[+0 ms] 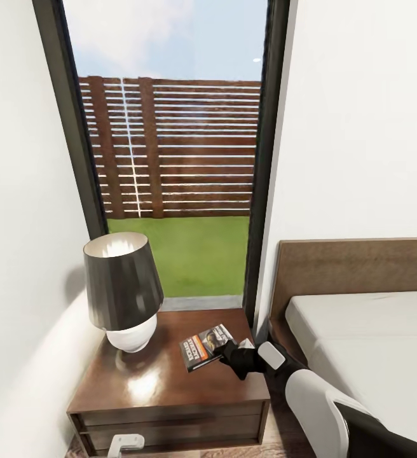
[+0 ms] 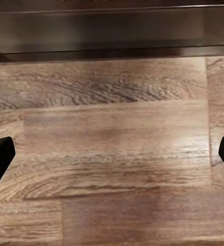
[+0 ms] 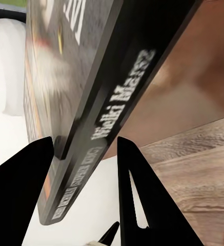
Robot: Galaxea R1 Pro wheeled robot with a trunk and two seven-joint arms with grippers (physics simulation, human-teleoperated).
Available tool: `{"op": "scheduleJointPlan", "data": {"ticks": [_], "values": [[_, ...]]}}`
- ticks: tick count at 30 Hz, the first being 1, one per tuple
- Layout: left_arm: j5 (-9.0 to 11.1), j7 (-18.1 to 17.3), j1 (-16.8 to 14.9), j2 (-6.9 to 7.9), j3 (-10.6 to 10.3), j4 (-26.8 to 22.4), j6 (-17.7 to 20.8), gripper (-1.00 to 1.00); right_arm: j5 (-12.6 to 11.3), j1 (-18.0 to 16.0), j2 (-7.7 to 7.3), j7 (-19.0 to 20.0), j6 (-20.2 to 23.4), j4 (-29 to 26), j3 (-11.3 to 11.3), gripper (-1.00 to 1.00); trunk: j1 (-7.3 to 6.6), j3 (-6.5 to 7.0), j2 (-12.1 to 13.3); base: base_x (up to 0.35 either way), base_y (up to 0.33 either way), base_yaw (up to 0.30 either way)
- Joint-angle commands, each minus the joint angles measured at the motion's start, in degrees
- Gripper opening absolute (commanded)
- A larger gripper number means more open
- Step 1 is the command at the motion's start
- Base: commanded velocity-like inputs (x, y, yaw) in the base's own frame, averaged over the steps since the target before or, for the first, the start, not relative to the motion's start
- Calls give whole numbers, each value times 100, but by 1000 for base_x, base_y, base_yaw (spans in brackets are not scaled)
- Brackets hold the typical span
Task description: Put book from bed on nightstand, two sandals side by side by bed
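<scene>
Book (image 1: 206,346) is held clamped in right gripper (image 1: 229,353) over nightstand (image 1: 164,381) surface's right edge; release and sandals remain.

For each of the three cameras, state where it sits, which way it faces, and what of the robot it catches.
Head: up on the robot, looking forward and down at the nightstand, lamp, window, bed; right arm holding the book.
Left wrist: faces the wood-plank floor; open left end effector tips at the edges.
Right wrist: looks along the right end effector, shut on the book's spine.
Shared: the book shows in the head and right wrist views.
</scene>
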Motion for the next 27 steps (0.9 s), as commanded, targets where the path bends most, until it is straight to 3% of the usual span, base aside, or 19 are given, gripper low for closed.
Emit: {"op": "scheduleJointPlan", "data": {"ticks": [1, 27], "values": [[-44, -40, -1, -6, 48, -24, 37, 100, 31, -1, 3, 8, 26, -10, -30, -100, -1, -6, -3, 0, 0, 0], [-44, 60, -1, -11, 49, -42, 39, 100, 31, -1, 8, 9, 26, -24, -23, -100, -1, -170, -3, 0, 0, 66]]}}
